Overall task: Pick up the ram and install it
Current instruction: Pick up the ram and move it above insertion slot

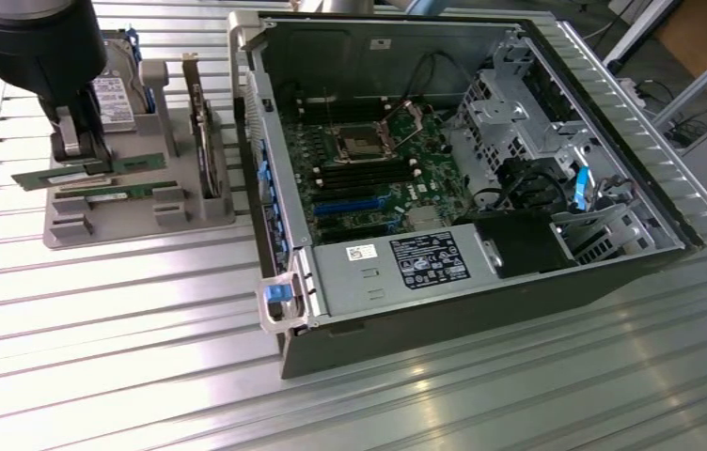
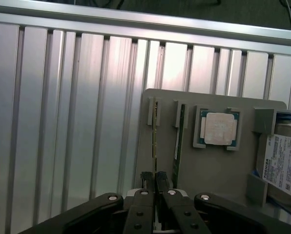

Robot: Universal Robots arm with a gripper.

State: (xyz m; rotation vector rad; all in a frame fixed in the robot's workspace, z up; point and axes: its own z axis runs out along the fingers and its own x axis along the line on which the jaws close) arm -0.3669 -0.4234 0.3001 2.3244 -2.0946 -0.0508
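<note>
The ram (image 1: 53, 177) is a thin green stick with a whitish label, and my gripper (image 1: 83, 165) is shut on it. It hangs slightly tilted just above the grey holder tray (image 1: 140, 221), its end reaching past the tray's edge on the exterior view's left. In the wrist view the ram (image 2: 155, 141) shows edge-on, running away from my gripper (image 2: 154, 176), whose black fingers (image 2: 146, 179) press on it from both sides. A second green stick (image 1: 121, 193) lies in its slot in the tray, also visible edge-on (image 2: 177, 141).
The tray also holds a square silver processor (image 2: 218, 128), a hard drive (image 2: 284, 163) and an upright card with a metal bracket (image 1: 210, 141). An open computer case (image 1: 454, 282) with its motherboard (image 1: 367, 160) lies to the exterior view's right. All rest on a ribbed aluminium table (image 1: 116, 319).
</note>
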